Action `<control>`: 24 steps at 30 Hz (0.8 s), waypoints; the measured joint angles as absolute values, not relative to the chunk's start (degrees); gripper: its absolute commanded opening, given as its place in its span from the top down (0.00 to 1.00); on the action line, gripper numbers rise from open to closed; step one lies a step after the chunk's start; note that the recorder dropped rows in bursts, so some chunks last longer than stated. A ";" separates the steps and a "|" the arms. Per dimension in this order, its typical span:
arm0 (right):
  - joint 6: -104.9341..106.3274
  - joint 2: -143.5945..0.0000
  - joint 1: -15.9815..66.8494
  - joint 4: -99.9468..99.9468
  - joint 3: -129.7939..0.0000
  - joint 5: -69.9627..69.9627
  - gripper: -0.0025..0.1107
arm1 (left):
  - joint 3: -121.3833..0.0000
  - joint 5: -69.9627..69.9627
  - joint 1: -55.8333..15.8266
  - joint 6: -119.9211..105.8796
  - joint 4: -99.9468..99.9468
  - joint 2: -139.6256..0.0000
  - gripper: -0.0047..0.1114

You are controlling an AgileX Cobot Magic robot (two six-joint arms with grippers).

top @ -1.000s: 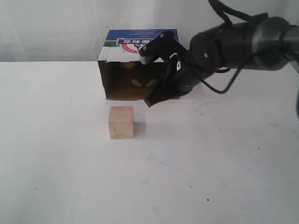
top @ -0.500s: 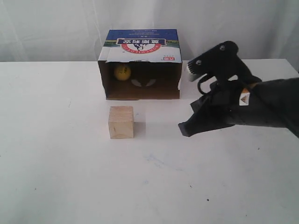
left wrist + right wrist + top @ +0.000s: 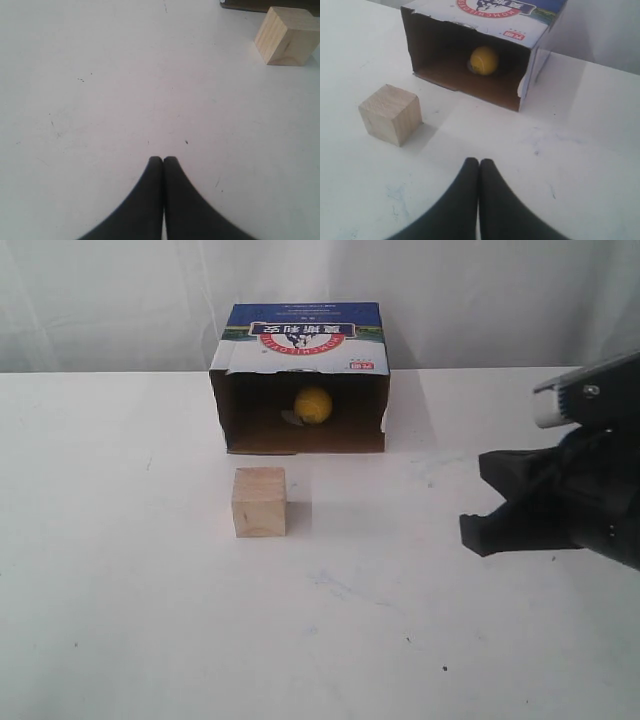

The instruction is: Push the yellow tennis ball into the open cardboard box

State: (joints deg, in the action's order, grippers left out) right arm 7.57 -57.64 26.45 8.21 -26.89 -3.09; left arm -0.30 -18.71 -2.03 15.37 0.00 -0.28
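The yellow tennis ball (image 3: 312, 405) lies inside the open cardboard box (image 3: 300, 335), near the middle of its dark interior; the right wrist view shows the ball (image 3: 484, 60) deep in the box (image 3: 535, 57) too. My right gripper (image 3: 472, 532) is shut and empty, high over the table well to the right of the box; its fingertips (image 3: 479, 162) meet. My left gripper (image 3: 163, 159) is shut with nothing in it, over bare table, and does not show in the exterior view.
A pale wooden cube (image 3: 259, 502) stands in front of the box's left half, also in the left wrist view (image 3: 286, 36) and right wrist view (image 3: 391, 113). White table (image 3: 150, 620) all round; pale curtain behind.
My right arm has drawn back from the box mouth to the right edge of the exterior view. The ball has rolled from the box's left side toward its middle.
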 measured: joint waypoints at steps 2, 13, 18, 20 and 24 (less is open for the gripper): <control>7.57 -53.93 24.61 8.21 -24.51 -2.21 0.98 | -0.30 -18.71 -2.03 15.37 0.00 -0.28 0.96; 7.57 -40.66 17.89 8.21 -18.11 1.16 0.98 | -0.30 -18.71 -2.03 15.37 0.00 -0.28 0.96; 7.57 -32.55 14.25 8.21 -13.94 4.81 0.98 | -0.30 -18.71 -2.03 15.37 0.00 -0.28 0.96; 7.57 -28.68 13.05 7.12 -11.69 5.39 0.98 | -0.30 -18.71 -2.03 15.37 0.00 -0.28 0.96; 7.57 -18.78 10.93 4.61 -6.00 6.19 0.98 | -0.30 -18.71 -2.03 15.37 0.00 -0.28 0.96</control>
State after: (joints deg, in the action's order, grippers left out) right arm 7.57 -18.78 10.93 4.61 -6.00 6.19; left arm -0.30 -18.71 -2.03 15.37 0.00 -0.28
